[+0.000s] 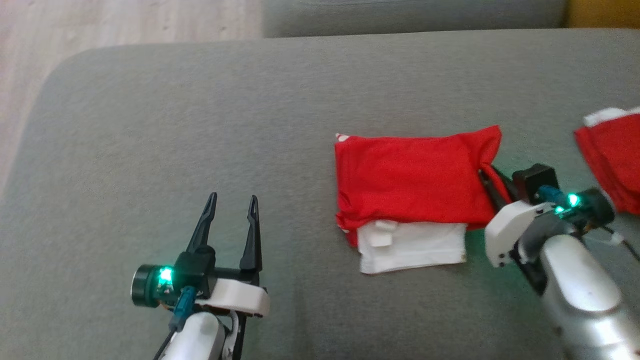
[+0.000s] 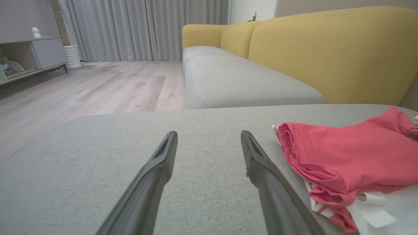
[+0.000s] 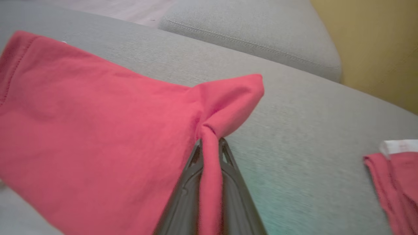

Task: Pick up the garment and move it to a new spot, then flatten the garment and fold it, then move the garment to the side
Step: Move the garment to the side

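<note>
Two garments (image 1: 415,175) (image 1: 612,160) (one between right fingers (image 3: 183,202))

No text, brand, number or sign can be read anywhere. The small white tag (image 1: 381,239) on the folded red-and-white garment (image 1: 415,175) is too blurred in the head view to show print; in the left wrist view it looks plain.

A grey upholstered cushion (image 2: 81,163) spreads under the left pincer (image 2: 209,138). Beyond its tips runs a grey sofa seat (image 2: 241,81) with a yellow backrest (image 2: 326,49). Leftward lie pale wood floor (image 2: 98,88), grey curtains (image 2: 130,29) and a low cabinet (image 2: 45,52).
</note>
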You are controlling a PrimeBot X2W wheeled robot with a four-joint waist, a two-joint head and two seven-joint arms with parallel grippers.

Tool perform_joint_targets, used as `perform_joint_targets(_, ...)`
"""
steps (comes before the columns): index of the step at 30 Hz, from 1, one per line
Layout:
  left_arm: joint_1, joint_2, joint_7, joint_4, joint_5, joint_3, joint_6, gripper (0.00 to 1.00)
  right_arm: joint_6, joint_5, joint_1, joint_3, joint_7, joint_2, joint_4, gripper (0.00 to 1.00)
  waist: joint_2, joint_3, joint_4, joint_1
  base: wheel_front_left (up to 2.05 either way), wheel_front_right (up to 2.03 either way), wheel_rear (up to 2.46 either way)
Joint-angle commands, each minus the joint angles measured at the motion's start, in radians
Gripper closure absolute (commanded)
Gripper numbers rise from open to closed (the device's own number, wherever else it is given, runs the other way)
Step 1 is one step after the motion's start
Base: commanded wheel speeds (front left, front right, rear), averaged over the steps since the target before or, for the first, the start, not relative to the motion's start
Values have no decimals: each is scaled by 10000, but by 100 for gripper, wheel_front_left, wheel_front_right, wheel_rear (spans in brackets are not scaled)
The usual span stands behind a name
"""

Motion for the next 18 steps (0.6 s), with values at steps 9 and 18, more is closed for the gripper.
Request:
perform_joint_targets(9,-717,47,-80,-552,267,431,17,0,65,164,-1197,820,618,-2905,-1096,100,0,693,-1334,1,0,0,0)
perform_joint_targets(18,-1335,103,-80,-473,502,575,-166,0,65,40,-2879,95,337,-4473,184,100,0,1780,-1439,1,0,0,0)
